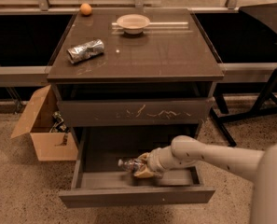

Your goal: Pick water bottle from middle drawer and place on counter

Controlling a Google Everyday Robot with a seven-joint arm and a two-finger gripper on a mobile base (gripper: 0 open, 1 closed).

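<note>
The middle drawer point(138, 196) is pulled out below the scratched drawer front. The water bottle point(130, 164) lies on its side on the drawer floor, pale cap pointing left. My gripper point(142, 167) reaches into the drawer from the right and is shut on the bottle's right half, with the fingers point(141, 173) around its body. The bottle's far end is hidden by the gripper. The bottle still rests low in the drawer. The counter point(147, 55) is the glossy dark top of the cabinet above.
On the counter lie a crumpled foil packet point(85, 50), a white bowl point(133, 23) and an orange point(86, 9). The scratched drawer front point(133, 112) overhangs the open drawer. An open cardboard box point(45, 125) stands on the floor at left. Dark stand legs point(264, 101) are at right.
</note>
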